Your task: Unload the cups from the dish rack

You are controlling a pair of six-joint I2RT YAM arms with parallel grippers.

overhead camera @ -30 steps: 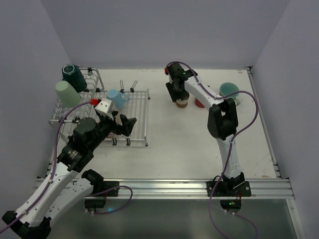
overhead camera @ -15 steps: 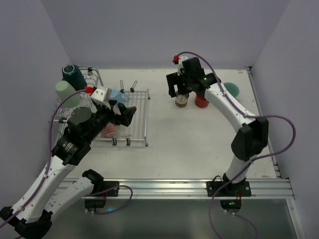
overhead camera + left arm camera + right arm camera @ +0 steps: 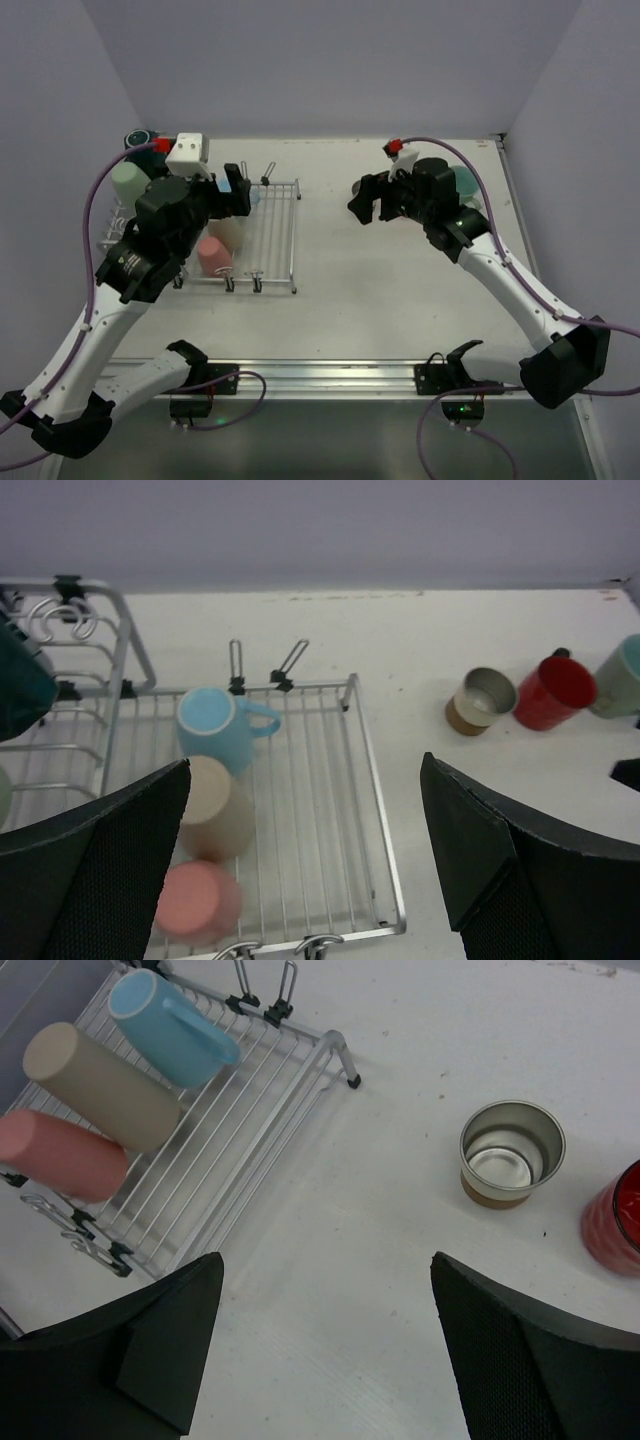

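My left gripper gapes wide and empty over the dish rack. It faces three cups standing upside down on the grid: light blue mug, beige tumbler and pink cup. My right gripper, also wide and empty, hangs between the rack and the upright metallic cup and red cup. I judge these were parked well apart for room. A dark teal cup is cut off at the frame edge.

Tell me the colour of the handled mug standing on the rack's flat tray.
Light blue; the mug shows best in the left wrist view.
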